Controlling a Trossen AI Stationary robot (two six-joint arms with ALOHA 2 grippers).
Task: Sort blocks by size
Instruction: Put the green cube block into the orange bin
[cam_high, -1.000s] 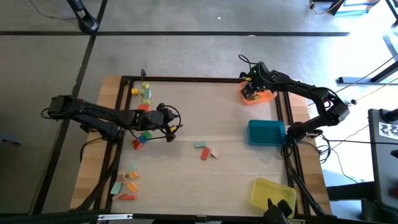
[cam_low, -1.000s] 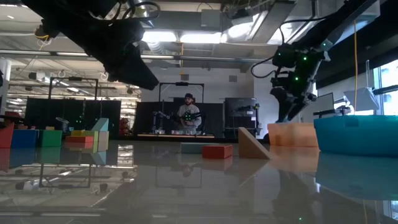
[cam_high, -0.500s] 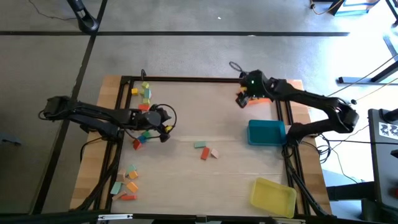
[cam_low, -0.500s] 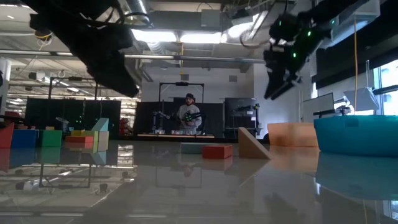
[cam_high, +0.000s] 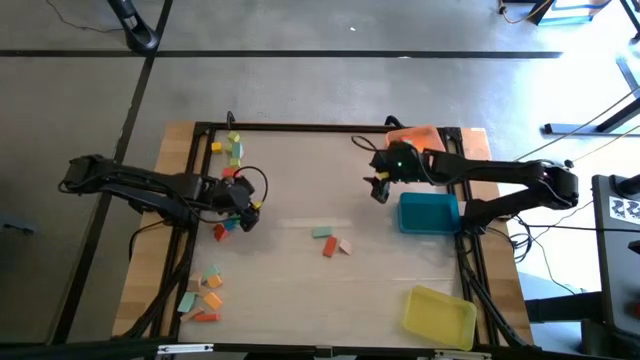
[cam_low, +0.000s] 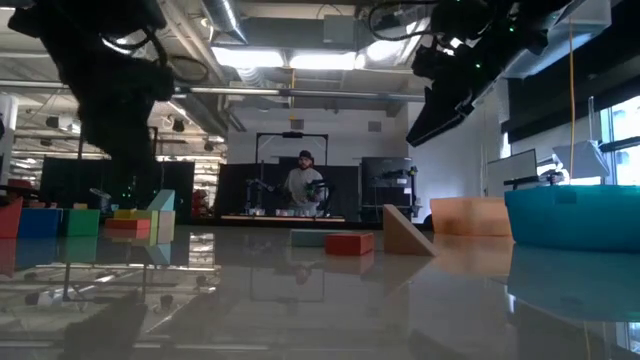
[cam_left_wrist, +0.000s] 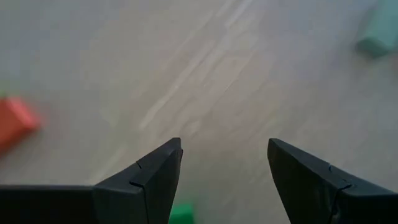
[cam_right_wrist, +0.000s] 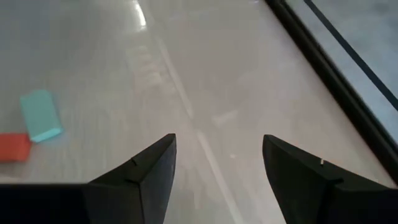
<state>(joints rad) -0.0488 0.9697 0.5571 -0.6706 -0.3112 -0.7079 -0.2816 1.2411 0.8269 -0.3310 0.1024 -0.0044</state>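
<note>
Bench with three trays along its right edge: teal tray mid-edge, yellow tray at the near corner, orange tray at the far corner. I hold the right gripper wide and empty beside the teal tray, the left gripper wide and empty over the left-edge blocks (closely packed). Risk: descending there, I may nudge neighbours or pinch two at once
</note>
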